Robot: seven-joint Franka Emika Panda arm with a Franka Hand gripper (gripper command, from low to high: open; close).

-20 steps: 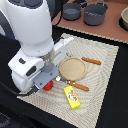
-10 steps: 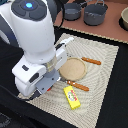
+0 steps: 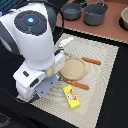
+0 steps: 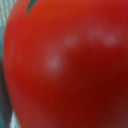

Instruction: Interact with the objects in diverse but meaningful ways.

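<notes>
Tomato [image 4: 70, 65]: fills the wrist view, green stem tip at one edge; hidden under the arm in the exterior view.
Gripper: fingers not visible; mostly open and closing; grasp cannot be told.
Packet [image 3: 71, 96]: on the mat [image 3: 107, 75], near the plate [image 3: 74, 67].
Cutlery [image 3: 91, 61]: beside the plate.
Pots [image 3: 94, 14]: beyond the mat.
</notes>
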